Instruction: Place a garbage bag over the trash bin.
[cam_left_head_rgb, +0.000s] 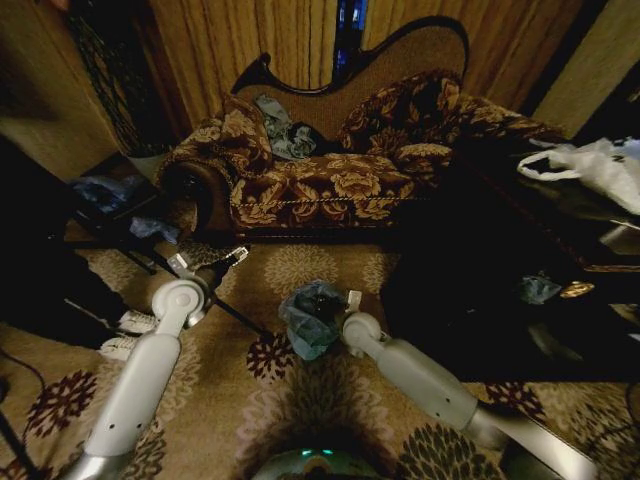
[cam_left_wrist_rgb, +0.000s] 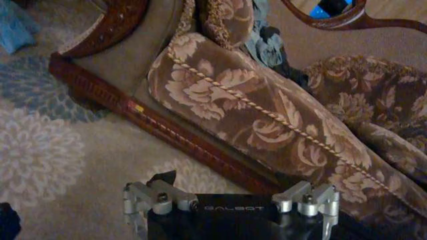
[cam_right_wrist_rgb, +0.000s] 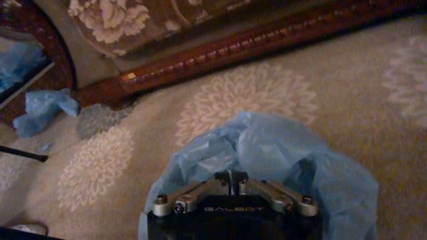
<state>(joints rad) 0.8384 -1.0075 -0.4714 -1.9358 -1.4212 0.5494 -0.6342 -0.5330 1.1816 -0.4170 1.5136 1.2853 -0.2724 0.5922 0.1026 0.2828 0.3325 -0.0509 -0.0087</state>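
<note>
The garbage bag (cam_left_head_rgb: 312, 318) is a crumpled light blue film bundle hanging over the flowered carpet in front of the sofa. My right gripper (cam_left_head_rgb: 345, 303) is at the bag's right side. In the right wrist view its fingers meet at the middle (cam_right_wrist_rgb: 231, 178), shut on the garbage bag (cam_right_wrist_rgb: 280, 150), which billows out below them. My left gripper (cam_left_head_rgb: 230, 260) hovers to the left, near the sofa's armrest, apart from the bag. In the left wrist view the left gripper (cam_left_wrist_rgb: 230, 197) is open with nothing between its fingers. The trash bin is out of view.
A floral sofa (cam_left_head_rgb: 330, 180) with a wooden frame stands straight ahead. A dark table (cam_left_head_rgb: 560, 230) at the right carries a white plastic bag (cam_left_head_rgb: 600, 165). Blue film scraps (cam_right_wrist_rgb: 43, 110) lie by the sofa's corner. White sneakers (cam_left_head_rgb: 125, 335) and a black rod (cam_left_head_rgb: 230, 312) lie at the left.
</note>
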